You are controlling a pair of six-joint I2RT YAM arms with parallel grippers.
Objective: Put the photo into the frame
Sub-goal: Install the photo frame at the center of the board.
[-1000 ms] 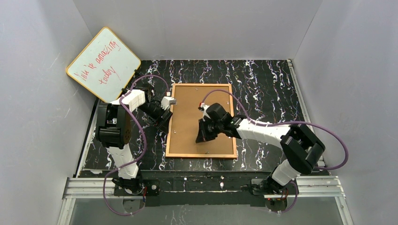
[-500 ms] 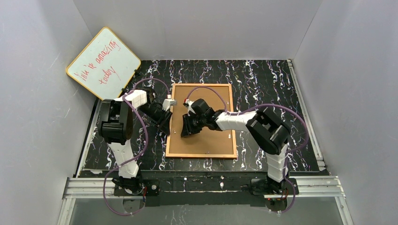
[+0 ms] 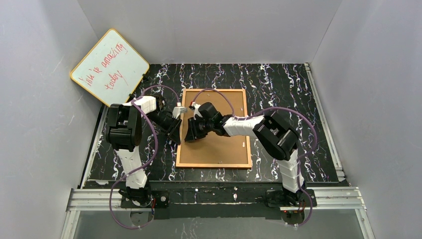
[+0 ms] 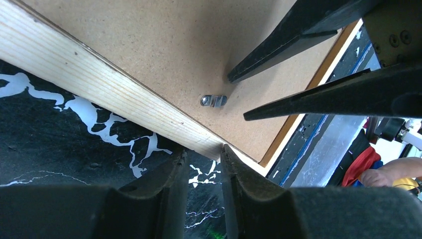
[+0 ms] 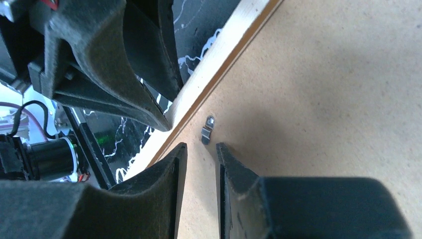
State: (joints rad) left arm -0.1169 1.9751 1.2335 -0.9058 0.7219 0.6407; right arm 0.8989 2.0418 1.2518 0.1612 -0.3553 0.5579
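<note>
Two narrow gaps: left claw [image 4: 201, 149] on the frame's rim, right claw [image 5: 199, 147] empty | frame [image 3: 219, 149] back-up, long axis near-far

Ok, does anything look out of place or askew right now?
Nothing damaged or spilled. The frame lies square, back up. Only the whiteboard looks askew, tilted on a corner against the left wall.

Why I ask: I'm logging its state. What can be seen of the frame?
The frame lies flat, back up, on the black marbled table: a thin orange-brown wooden rim around plain brown fibreboard. A small metal clip sits by its left rim. The left pincer is at that rim's outer edge; the right pincer points at the clip, slightly open.
</note>
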